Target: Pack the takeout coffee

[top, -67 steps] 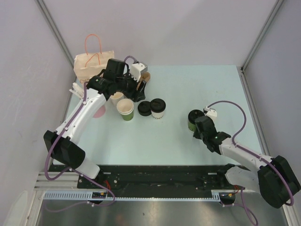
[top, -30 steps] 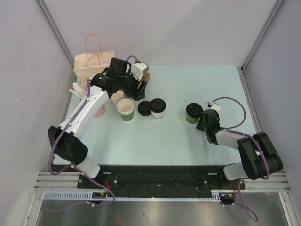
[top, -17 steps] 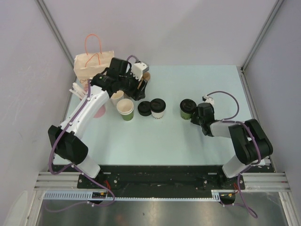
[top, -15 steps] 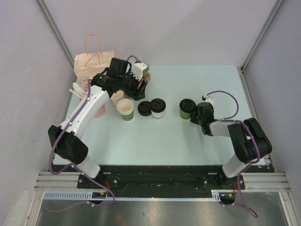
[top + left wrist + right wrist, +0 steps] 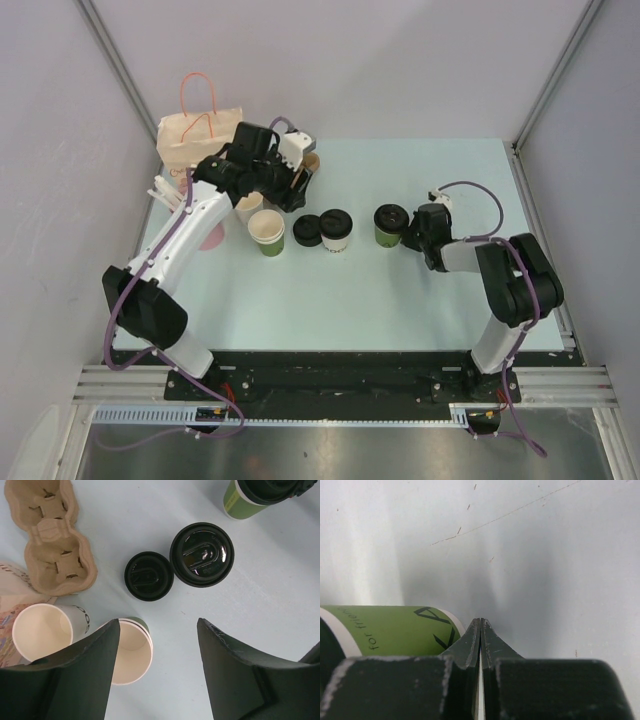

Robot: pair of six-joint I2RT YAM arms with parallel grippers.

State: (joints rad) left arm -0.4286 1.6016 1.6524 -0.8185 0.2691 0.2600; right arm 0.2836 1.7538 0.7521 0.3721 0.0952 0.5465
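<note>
While its two fingers were pressed tight together with nothing between them, the right pincer (image 5: 480, 630) lay low, its tips just beside and seemingly touching the wall of the green-sided paper cup with a round black plastic lid (image 5: 391, 226). That cup stood right of centre in the overhead frame on the pale blue table (image 5: 430, 170). Further left stood the white-sided paper cup with a like black lid (image 5: 336, 230), with a loose black lid (image 5: 148, 576) just beside it. The left pincer (image 5: 158, 625) hung wide and empty above these, near the brown cardboard cup carrier (image 5: 50, 540) and the tan paper bag (image 5: 195, 135) at upper left. Both cups looked light, thin-walled and easy to crush or tip. A gentle hold across the side, just under the stiffer lid rim, seemed safest.
</note>
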